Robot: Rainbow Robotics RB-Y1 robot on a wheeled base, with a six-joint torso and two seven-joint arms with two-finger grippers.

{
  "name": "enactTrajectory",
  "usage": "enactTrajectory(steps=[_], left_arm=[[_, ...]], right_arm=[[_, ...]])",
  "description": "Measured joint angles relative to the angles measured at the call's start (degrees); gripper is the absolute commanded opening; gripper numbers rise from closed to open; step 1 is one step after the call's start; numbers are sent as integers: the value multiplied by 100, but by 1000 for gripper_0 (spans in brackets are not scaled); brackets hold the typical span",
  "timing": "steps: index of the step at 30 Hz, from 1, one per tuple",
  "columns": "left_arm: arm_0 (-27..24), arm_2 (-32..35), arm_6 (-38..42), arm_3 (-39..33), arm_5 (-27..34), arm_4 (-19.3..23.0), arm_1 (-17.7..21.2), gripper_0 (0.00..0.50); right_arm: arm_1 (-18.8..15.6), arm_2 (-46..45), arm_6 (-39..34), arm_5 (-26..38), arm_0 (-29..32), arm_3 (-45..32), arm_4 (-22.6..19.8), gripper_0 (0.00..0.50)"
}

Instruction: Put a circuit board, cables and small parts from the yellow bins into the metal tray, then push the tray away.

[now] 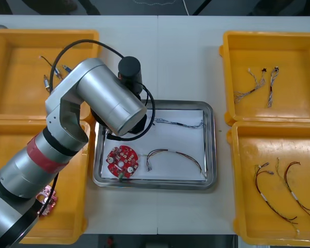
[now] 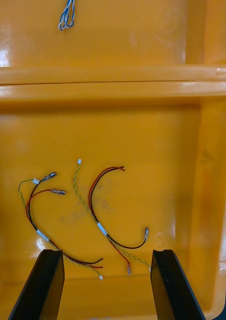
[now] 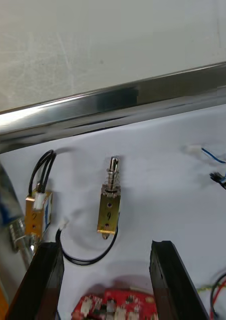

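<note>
My left gripper (image 3: 105,280) hangs open just above the white inside of the metal tray (image 1: 209,144), at its far left corner. A brass small metal part (image 3: 108,205) lies flat a little ahead of the fingers (image 3: 42,280), touching neither. A second small metal part (image 3: 38,207) with a black wire lies beside it. The tray also holds a round red circuit board (image 1: 122,161), a red and yellow cable (image 1: 175,156) and a blue and white cable (image 1: 178,124). My right gripper (image 2: 105,285) is open above red and yellow cables (image 2: 100,220) in an orange-looking bin (image 2: 143,140).
The left arm (image 1: 108,101) covers the tray's far left corner in the front view. The far left bin (image 1: 15,67) holds small metal parts (image 1: 54,70); the near left bin (image 1: 67,206) holds another circuit board (image 1: 45,200). Cables (image 1: 258,85) lie in the far right bin.
</note>
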Motion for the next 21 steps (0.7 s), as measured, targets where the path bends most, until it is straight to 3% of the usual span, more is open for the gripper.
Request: enactTrajectory(steps=[6, 14, 21], left_arm=[[20, 817, 0, -922, 828, 407, 5, 500], [365, 1926, -110, -2001, 865, 1006, 293, 500], [930, 2845, -1085, -2627, 867, 1544, 917, 500]], right_arm=[[0, 0, 0, 0, 1, -94, -103, 500], [-144, 298, 0, 0, -16, -318, -284, 500], [-330, 1061, 0, 0, -434, -484, -485, 500]])
